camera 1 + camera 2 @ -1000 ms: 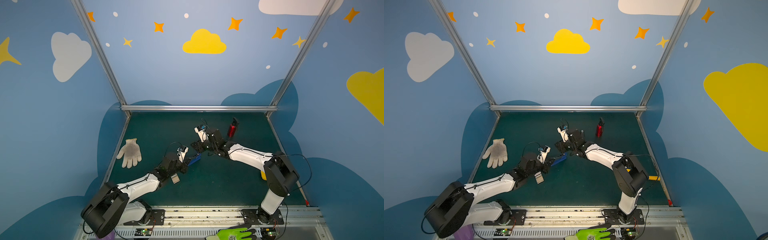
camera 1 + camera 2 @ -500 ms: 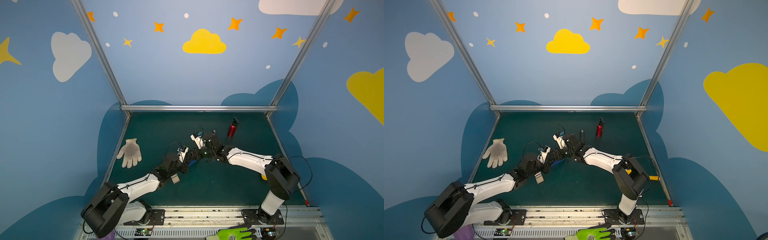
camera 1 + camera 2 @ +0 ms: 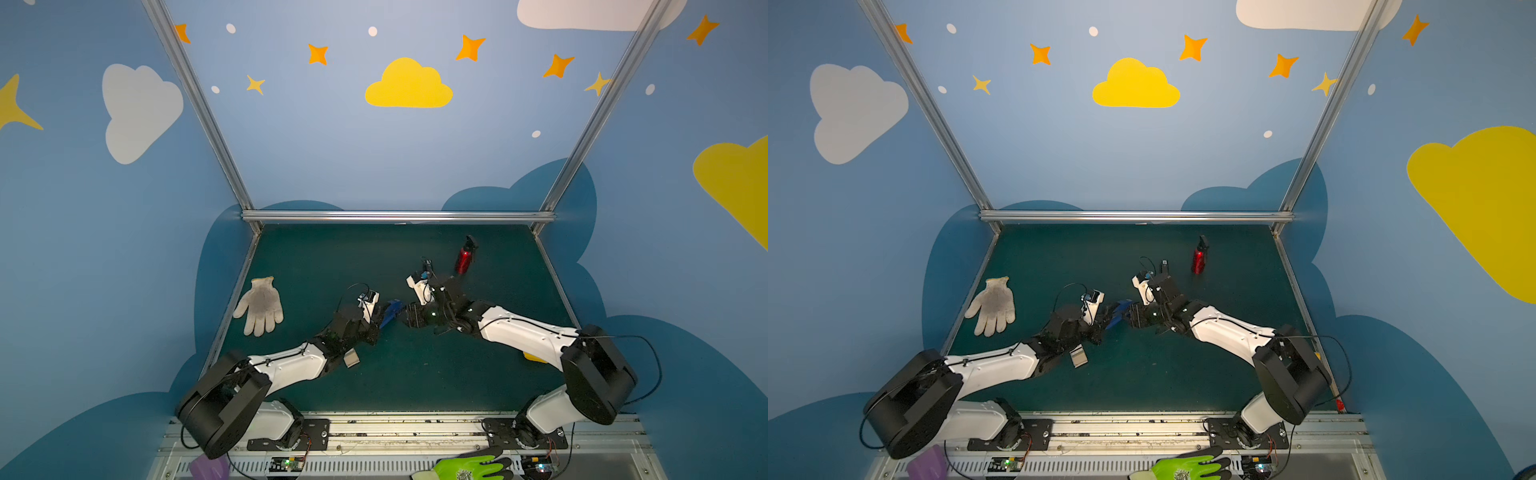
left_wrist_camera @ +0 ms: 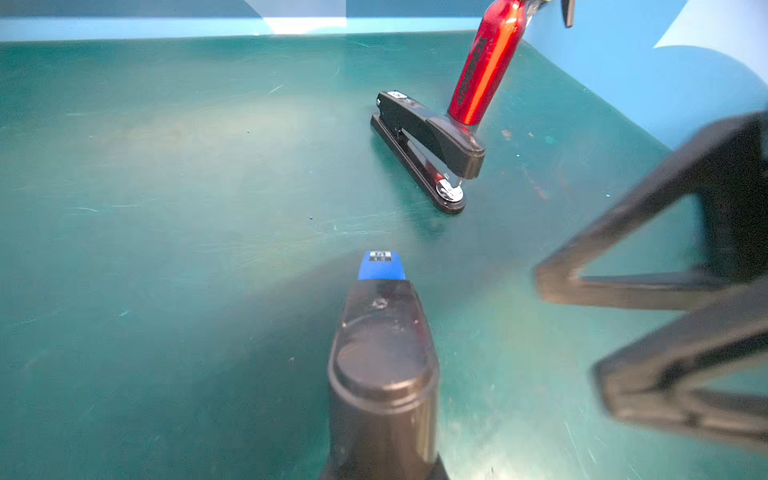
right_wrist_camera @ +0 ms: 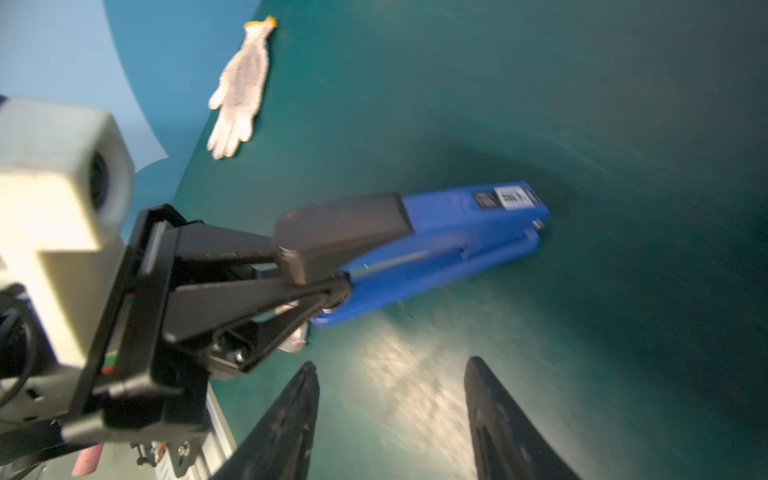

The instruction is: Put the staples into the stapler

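left arm: stretched low over the green mat (image 3: 415,374) toward the middle, forearm nearly level.
left gripper (image 5: 316,270): clenched on the dark front end of the blue stapler (image 5: 449,232), whose hinged rear end sticks out beyond the fingers toward the right arm.
right arm: reaches in from the right, elbow low, wrist turned toward the left arm.
right gripper (image 5: 390,363): jaws spread with nothing between them; in both top views its tips sit just beside the stapler's hinged rear end.
blue stapler look: blue body, dark top cap, black and white label near the hinged rear end, top and base together.
box of staples (image 3: 351,358): small pale box on the mat just beside the left forearm, on its near side, apart from both grippers; print too small to read.
black stapler (image 4: 428,145): on the mat farther back, beside the red bottle (image 4: 482,70).
white glove (image 3: 261,305): flat near the mat's left edge.
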`<action>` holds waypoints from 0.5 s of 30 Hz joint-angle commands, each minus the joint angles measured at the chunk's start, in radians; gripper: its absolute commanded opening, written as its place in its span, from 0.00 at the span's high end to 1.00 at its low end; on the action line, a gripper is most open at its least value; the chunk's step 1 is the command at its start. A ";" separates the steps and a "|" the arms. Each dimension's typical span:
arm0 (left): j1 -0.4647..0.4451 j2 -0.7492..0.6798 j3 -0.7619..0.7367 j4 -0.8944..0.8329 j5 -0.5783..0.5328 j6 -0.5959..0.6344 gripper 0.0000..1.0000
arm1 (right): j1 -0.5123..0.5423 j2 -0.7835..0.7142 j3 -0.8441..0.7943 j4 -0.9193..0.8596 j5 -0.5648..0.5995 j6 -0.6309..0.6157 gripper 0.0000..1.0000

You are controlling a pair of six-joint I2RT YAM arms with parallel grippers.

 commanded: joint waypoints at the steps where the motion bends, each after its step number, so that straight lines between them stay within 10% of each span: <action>1: -0.025 0.066 0.034 0.035 -0.075 -0.020 0.96 | -0.028 -0.065 -0.047 -0.029 0.025 0.016 0.43; 15: -0.100 0.290 0.109 0.057 -0.100 -0.057 0.88 | -0.101 -0.153 -0.143 -0.068 0.047 0.024 0.43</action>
